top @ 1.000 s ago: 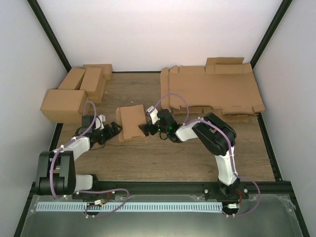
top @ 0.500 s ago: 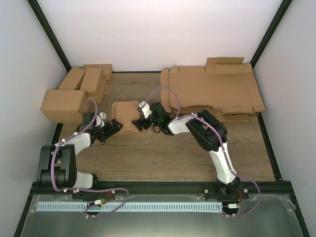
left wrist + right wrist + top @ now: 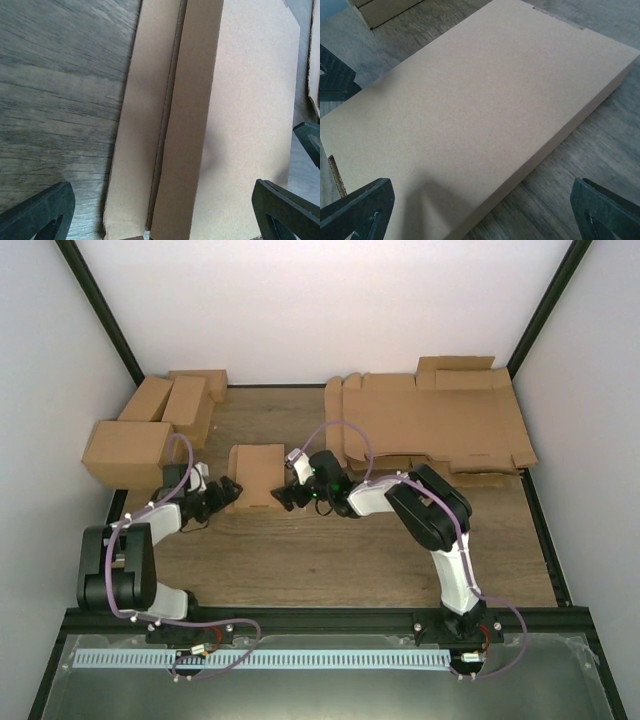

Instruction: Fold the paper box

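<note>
The paper box (image 3: 256,474) is a flat brown box with its left side flap still sticking out, lying on the wooden table left of centre. My left gripper (image 3: 226,492) is open at its near left corner, apart from it. My right gripper (image 3: 282,494) is open at its near right side, not holding it. The left wrist view shows the box's side wall and lid (image 3: 200,125) between wide-spread fingers of the left gripper (image 3: 160,212). The right wrist view shows the box's smooth top (image 3: 485,100) ahead of the open right gripper (image 3: 480,207).
A group of finished brown boxes (image 3: 150,425) stands at the back left. A pile of flat brown sheets (image 3: 430,420) lies at the back right. White walls and black frame posts enclose the table.
The box slid back and left and now lies square and flat. The right gripper followed it, then eased back. The left gripper shifted a little back, off the box.
</note>
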`<move>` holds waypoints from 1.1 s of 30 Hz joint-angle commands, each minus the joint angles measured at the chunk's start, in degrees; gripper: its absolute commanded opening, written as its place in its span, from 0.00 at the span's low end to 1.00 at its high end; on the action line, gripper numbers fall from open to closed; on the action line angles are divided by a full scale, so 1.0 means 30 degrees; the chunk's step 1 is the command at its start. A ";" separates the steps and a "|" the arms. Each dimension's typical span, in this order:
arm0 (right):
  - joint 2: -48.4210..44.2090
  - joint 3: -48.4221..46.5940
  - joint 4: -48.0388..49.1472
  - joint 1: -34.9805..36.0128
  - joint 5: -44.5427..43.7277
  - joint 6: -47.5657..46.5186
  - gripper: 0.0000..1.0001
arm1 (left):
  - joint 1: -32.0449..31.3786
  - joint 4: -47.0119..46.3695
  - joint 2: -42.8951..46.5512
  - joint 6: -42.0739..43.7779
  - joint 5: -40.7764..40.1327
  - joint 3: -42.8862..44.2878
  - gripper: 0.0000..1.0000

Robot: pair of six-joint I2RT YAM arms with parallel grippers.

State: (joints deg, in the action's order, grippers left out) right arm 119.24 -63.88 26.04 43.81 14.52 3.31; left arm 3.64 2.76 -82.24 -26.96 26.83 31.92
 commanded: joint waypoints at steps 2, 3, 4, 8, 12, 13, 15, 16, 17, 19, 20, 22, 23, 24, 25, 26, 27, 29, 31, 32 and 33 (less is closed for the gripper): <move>-0.0611 -0.0713 -0.1134 -0.0898 0.1615 0.3185 0.99 | 0.0091 -0.0443 -0.0537 0.0066 -0.0643 0.0305 0.99; -0.0524 -0.0890 -0.1428 -0.1220 0.2327 0.4120 0.97 | 0.0129 -0.0558 -0.0515 -0.0009 -0.0622 0.0333 0.98; -0.0497 -0.0985 -0.1607 -0.1535 0.3390 0.4995 0.96 | 0.0134 -0.0671 -0.0596 -0.0088 -0.0498 0.0388 0.97; -0.0424 -0.1512 -0.2846 -0.1956 0.5675 0.7222 0.89 | 0.0165 -0.0930 -0.1223 -0.0455 0.0358 0.0864 0.93; -0.0118 -0.2240 -0.4062 -0.1970 0.6684 0.8216 0.80 | 0.0164 -0.1226 -0.1635 -0.0806 0.0812 0.1081 0.92; -0.0025 -0.2470 -0.4390 -0.1969 0.6769 0.8349 0.77 | 0.0171 -0.1256 -0.1773 -0.0840 0.0941 0.1170 0.92; 0.0210 -0.2822 -0.4916 -0.1981 0.7037 0.8510 0.72 | 0.0204 -0.1280 -0.2082 -0.0885 0.1148 0.1286 0.92; 0.0342 -0.2959 -0.5054 -0.1981 0.7216 0.8645 0.69 | 0.0180 -0.1296 -0.2202 -0.0923 0.1188 0.1309 0.92; 0.0468 -0.3093 -0.5140 -0.1978 0.7421 0.8790 0.68 | 0.0199 -0.1320 -0.2291 -0.0924 0.1178 0.1330 0.92; 0.0846 -0.3456 -0.5336 -0.1977 0.7761 0.9076 0.66 | 0.0215 -0.1260 -0.2258 -0.0922 0.1053 0.1368 0.92; 0.1080 -0.3679 -0.5432 -0.1977 0.7991 0.9181 0.65 | 0.0258 -0.1176 -0.2202 -0.0913 0.0960 0.1396 0.92; 0.1547 -0.4027 -0.5526 -0.1992 0.8313 0.9470 0.62 | 0.0386 -0.1109 -0.2032 -0.0894 0.0833 0.1386 0.92; 0.1673 -0.4116 -0.5591 -0.2019 0.8379 0.9600 0.60 | 0.0488 -0.1029 -0.1888 -0.0885 0.0768 0.1369 0.92; 0.1755 -0.4087 -0.5588 -0.2056 0.8325 0.9752 0.58 | 0.0593 -0.0964 -0.1790 -0.0886 0.0700 0.1334 0.92; 0.1850 -0.3992 -0.5489 -0.2086 0.8289 0.9866 0.55 | 0.0705 -0.0927 -0.1668 -0.0835 0.0674 0.1279 0.92; 0.1938 -0.3925 -0.5440 -0.2141 0.8284 0.9968 0.54 | 0.0821 -0.0810 -0.1550 -0.0792 0.0627 0.1239 0.92; 0.2078 -0.3906 -0.5430 -0.2192 0.8330 1.0036 0.52 | 0.0913 -0.0728 -0.1473 -0.0761 0.0519 0.1230 0.92; 0.2384 -0.4014 -0.5469 -0.2253 0.8463 1.0058 0.47 | 0.1027 -0.0691 -0.1310 -0.0714 0.0491 0.1131 0.90; 0.2615 -0.4030 -0.5497 -0.2297 0.8603 1.0047 0.41 | 0.1086 -0.0660 -0.1313 -0.0692 0.0505 0.1078 0.88; 0.2708 -0.3985 -0.5540 -0.2336 0.8679 1.0031 0.36 | 0.1099 -0.0622 -0.1363 -0.0715 0.0518 0.1063 0.86; 0.2690 -0.3807 -0.5534 -0.2392 0.8707 1.0081 0.32 | 0.1152 -0.0628 -0.1431 -0.0777 0.0534 0.1051 0.84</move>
State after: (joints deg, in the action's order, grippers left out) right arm 125.73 -74.26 10.85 37.19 39.38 32.77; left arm 6.61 0.30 -87.15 -29.78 28.56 35.51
